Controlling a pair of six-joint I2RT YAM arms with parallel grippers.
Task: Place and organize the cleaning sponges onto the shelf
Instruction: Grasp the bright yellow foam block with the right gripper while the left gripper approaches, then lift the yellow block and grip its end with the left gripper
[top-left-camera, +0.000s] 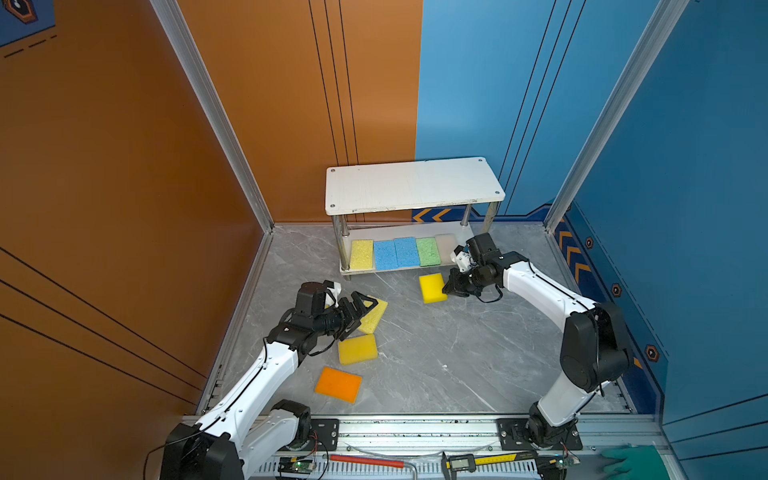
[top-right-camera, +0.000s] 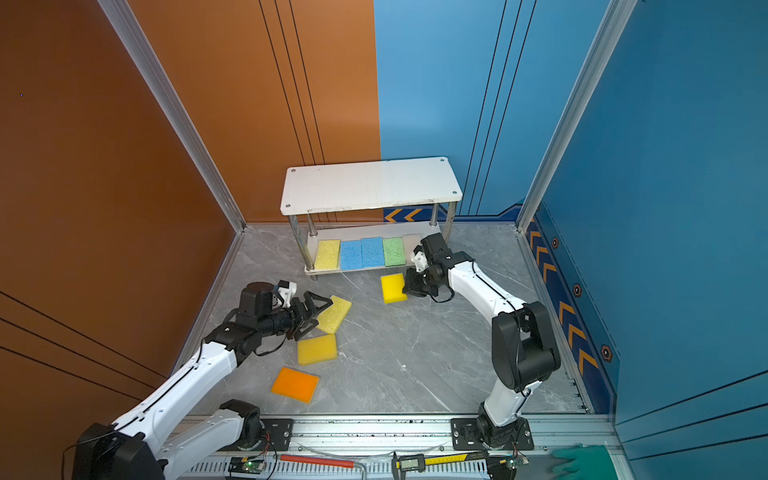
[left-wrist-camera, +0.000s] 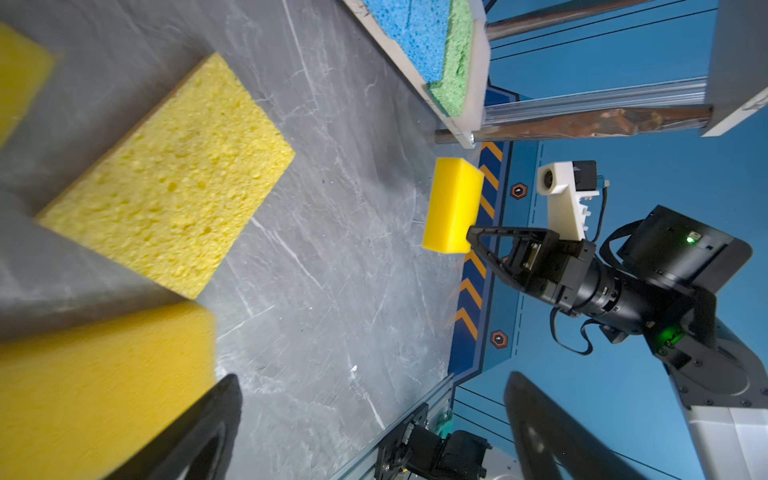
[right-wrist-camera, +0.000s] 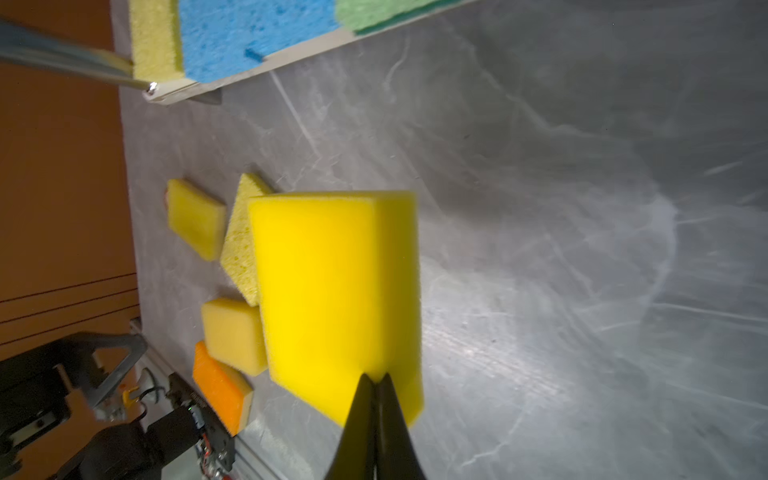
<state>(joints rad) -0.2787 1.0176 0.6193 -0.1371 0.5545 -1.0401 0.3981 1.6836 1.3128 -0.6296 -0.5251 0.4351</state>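
Here, the right pincer is pressed together on one edge of the bright yellow sponge. The sponge is just in front of the shelf, at 12 o'clock from the bench centre in both top views. The left pincer is spread wide above the porous yellow sponge at 9 o'clock and grips nothing. A row of five sponges lies on the shelf's lower board: yellow, two blue, green, pale. The grey marbled bench also carries a golden-yellow sponge and an orange sponge toward 8 o'clock. The orange wall stands at 10 o'clock and the blue wall at 2 o'clock.
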